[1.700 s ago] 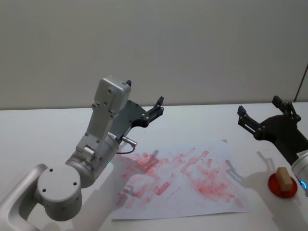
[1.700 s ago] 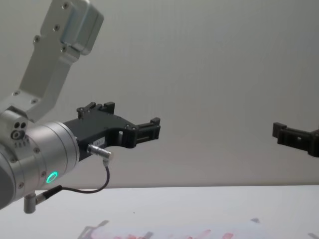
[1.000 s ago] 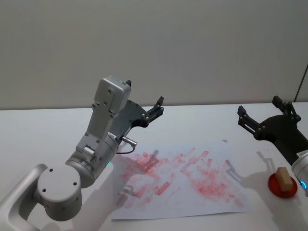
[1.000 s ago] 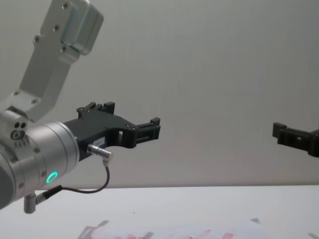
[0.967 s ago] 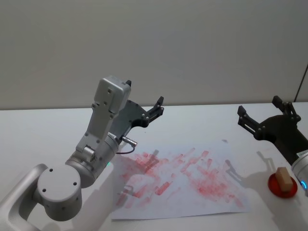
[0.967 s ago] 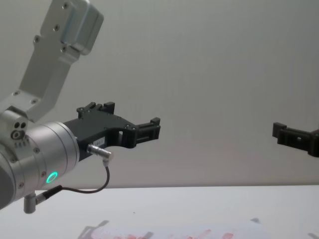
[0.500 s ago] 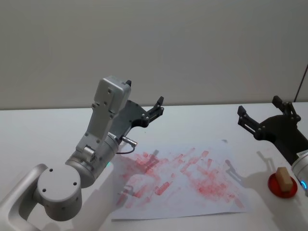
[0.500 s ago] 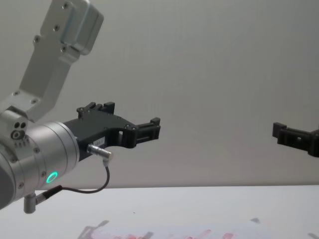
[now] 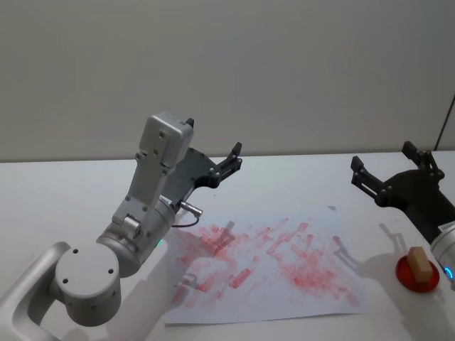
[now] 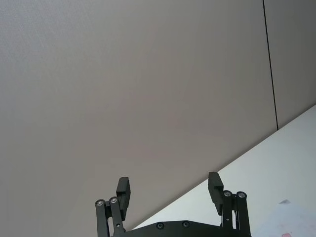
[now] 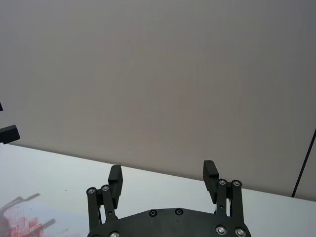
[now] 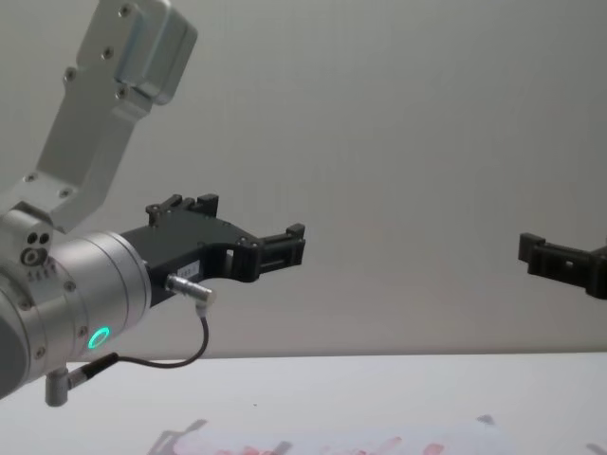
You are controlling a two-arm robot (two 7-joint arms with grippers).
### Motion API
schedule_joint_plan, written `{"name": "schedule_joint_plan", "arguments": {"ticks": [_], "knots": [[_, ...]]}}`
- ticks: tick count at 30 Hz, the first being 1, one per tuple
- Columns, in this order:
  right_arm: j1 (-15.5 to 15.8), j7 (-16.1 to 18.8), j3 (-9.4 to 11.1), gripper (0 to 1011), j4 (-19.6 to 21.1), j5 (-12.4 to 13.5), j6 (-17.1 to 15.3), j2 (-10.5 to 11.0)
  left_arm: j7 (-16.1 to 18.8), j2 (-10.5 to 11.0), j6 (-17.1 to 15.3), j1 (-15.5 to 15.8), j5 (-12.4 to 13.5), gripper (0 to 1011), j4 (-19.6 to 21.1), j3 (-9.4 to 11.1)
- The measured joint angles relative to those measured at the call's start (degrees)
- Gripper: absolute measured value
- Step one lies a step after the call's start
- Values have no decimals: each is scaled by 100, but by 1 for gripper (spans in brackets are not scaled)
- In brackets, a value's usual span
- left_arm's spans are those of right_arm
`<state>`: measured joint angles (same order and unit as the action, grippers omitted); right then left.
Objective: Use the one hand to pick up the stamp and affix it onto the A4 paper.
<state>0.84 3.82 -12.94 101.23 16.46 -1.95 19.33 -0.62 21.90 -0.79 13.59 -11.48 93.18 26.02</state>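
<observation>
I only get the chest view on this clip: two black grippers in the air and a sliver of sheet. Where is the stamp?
Observer: In the head view the stamp stands on a round red pad, on the table right of the A4 paper.
Operator: Is either gripper holding anything?
Observer: No. The right wrist view shows the right gripper open and empty; the left wrist view shows the left gripper the same.
Operator: How near is the right one to the stamp?
Observer: Apart from it: in the head view it hangs above the table, beyond the stamp.
</observation>
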Motion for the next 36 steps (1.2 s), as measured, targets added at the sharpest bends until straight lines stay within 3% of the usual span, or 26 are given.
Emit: {"name": "schedule_joint_plan", "arguments": {"ticks": [6, 11, 28, 36], "knots": [[19, -1, 0, 1001, 9, 0, 0, 4, 0, 0, 0, 0, 0, 1001, 0, 0], [218, -140, 0, 1001, 193, 4, -24, 66, 0, 0, 0, 0, 0, 1001, 0, 0], [1448, -1292, 178, 1001, 1062, 260, -331, 544, 0, 0, 0, 0, 0, 1001, 0, 0], [1651, -1471, 287, 1001, 1137, 443, -662, 646, 0, 0, 0, 0, 0, 1001, 0, 0]]}}
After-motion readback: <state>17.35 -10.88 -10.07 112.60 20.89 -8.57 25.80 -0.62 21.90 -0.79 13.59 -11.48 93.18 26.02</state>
